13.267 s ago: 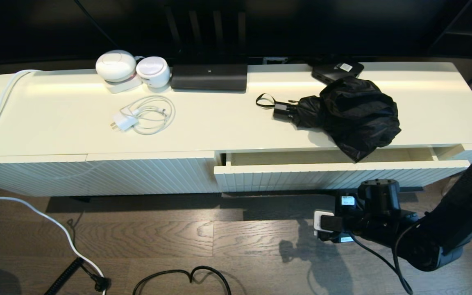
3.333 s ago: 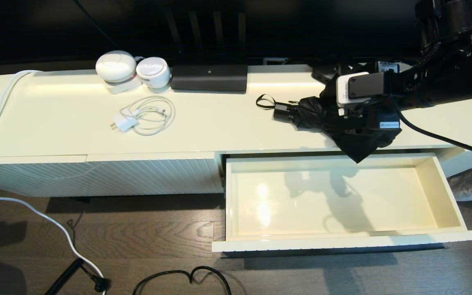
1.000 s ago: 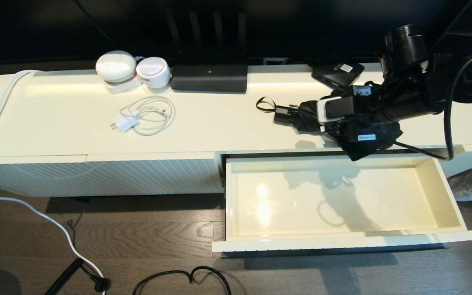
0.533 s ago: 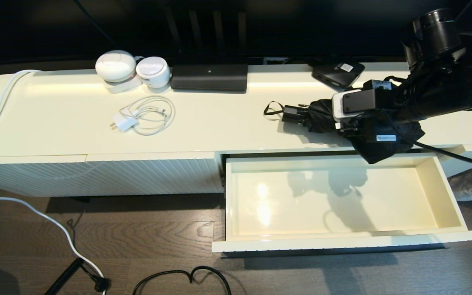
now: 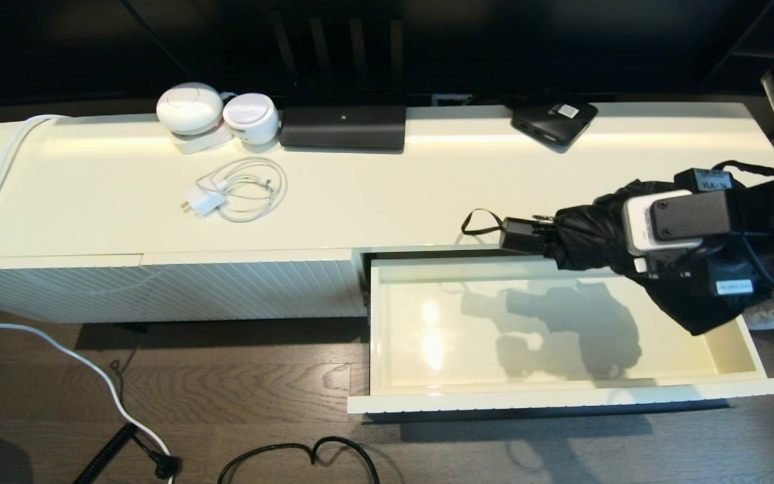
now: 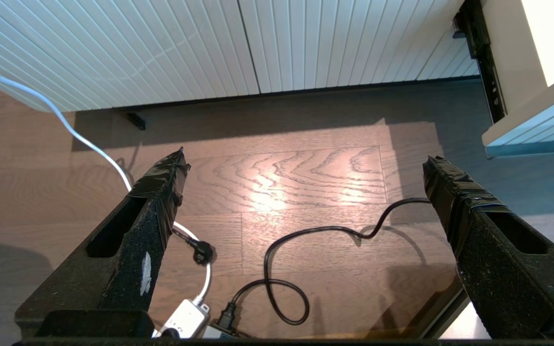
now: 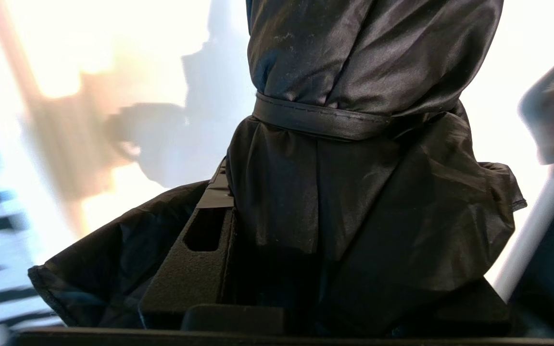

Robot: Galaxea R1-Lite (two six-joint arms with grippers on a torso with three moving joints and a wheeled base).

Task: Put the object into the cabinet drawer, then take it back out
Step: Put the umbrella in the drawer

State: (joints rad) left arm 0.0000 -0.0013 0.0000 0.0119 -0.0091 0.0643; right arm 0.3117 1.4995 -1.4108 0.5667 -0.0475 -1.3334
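Got the folding umbrella (image 5: 588, 232) clamped in my right gripper (image 5: 679, 269), jaws squeezed on the bunched fabric just past the tie strap (image 7: 325, 120). It's off the cabinet top now, hanging over the back right part of the open drawer (image 5: 562, 396). From my jaws the handle (image 5: 520, 235) sticks straight out ahead with the wrist loop (image 5: 478, 222) dangling off its end, and a flap of loose fabric droops below and behind my fingers (image 7: 200, 259) toward the drawer's right wall.

My take on doing this bit well: the handle end looks like it's over the drawer's back rim, so I'd pull toward the drawer front a touch before going down, or it'll catch on the edge. Then lower until the fabric settles on the glossy floor and only then let go, so it doesn't flop or roll. I'd keep that trailing flap inside the right wall too.

Left gripper (image 6: 306, 192) is parked high over the wood floor, jaws wide apart, nothing between them.

Writing: the sticker under my wrist camera (image 5: 733, 287) and the white label on the flat black box (image 5: 553, 121) at the back are both too small to read.
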